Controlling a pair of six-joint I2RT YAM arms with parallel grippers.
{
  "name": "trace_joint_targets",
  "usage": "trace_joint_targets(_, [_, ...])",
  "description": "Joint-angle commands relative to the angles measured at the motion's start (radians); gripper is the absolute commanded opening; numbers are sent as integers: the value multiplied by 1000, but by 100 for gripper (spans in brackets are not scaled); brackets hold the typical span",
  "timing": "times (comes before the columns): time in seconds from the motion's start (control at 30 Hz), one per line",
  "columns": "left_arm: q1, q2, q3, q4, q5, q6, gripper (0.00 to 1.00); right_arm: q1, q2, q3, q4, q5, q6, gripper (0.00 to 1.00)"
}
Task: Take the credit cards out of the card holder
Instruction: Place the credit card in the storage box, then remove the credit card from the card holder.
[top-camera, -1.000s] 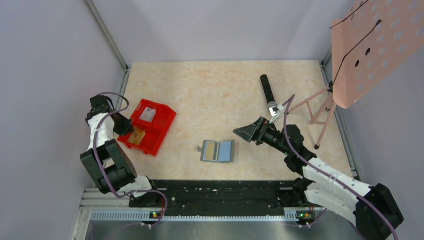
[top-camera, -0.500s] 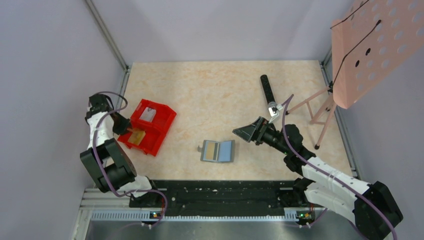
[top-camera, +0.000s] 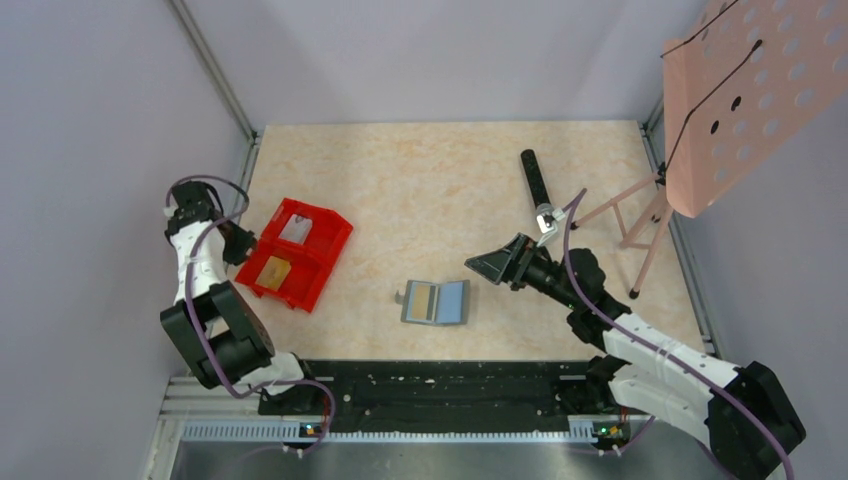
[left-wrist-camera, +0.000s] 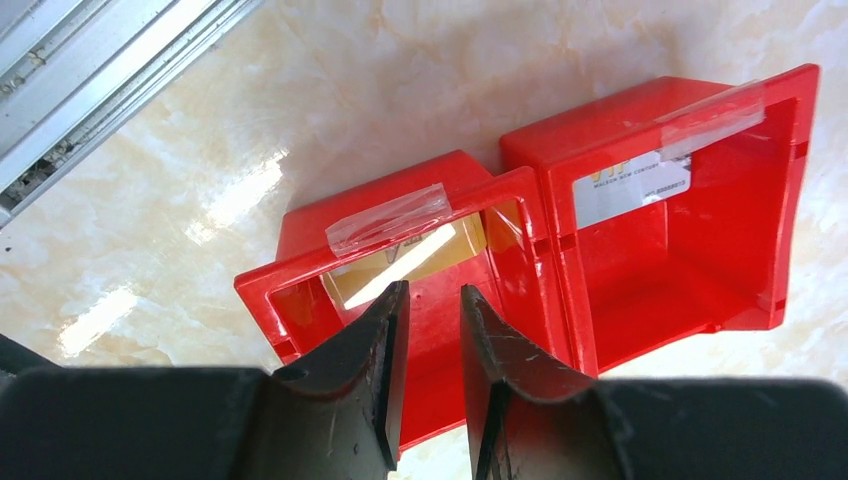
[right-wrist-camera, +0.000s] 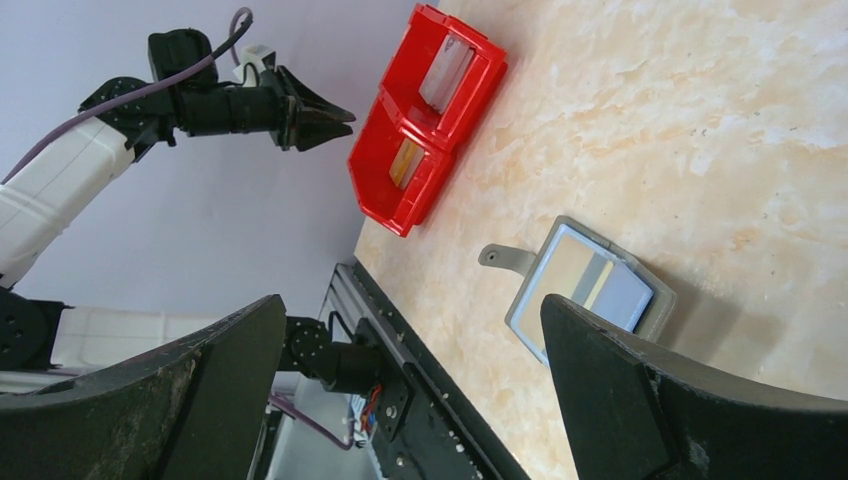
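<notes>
Top view: the card holder (top-camera: 436, 301) lies flat and opened up on the tabletop (top-camera: 430, 180), low in the middle of the frame, with nothing touching it. One inner panel shows a tan strip, the other is pale blue. The strip might be a card in its slot, but it's too small to tell.

The right claw (top-camera: 497, 266) hangs just up and right of the holder. Its wrist cam shows its fingers spread wide at both frame edges, holding nothing, with the holder lying partly hidden behind the right-hand one.

The left claw (top-camera: 243, 244) is way over at the left, right beside the red bin (top-camera: 322, 262). In its wrist cam the claw (left-wrist-camera: 432, 296) has its fingers only a sliver apart and nothing between them, hovering at the edge of the compartment that has a yellow card (left-wrist-camera: 420, 255) lying in it. The other compartment has a white card (left-wrist-camera: 630, 188) leaning on its wall.
</notes>
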Motion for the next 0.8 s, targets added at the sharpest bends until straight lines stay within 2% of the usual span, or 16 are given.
trace_joint_targets(0.0, [5,-56,51,-1,16,3,31,-13,11,27,7,-1,-21,98])
trace_joint_targets(0.2, [-20,-146,-15,36,210,33,40,-14,50,72,-59,9,-44,97])
trace_joint_targets(0.33, [-59,-233,-51,21,253,64,41,-14,88,107,-107,-9,-55,92])
trace_joint_targets(0.6, [-318,-367,-153,29,271,42,39,6,137,97,-103,-1,-53,76])
trace_joint_targets(0.77, [-476,-409,-222,95,322,-14,39,36,166,108,-164,55,-80,73])
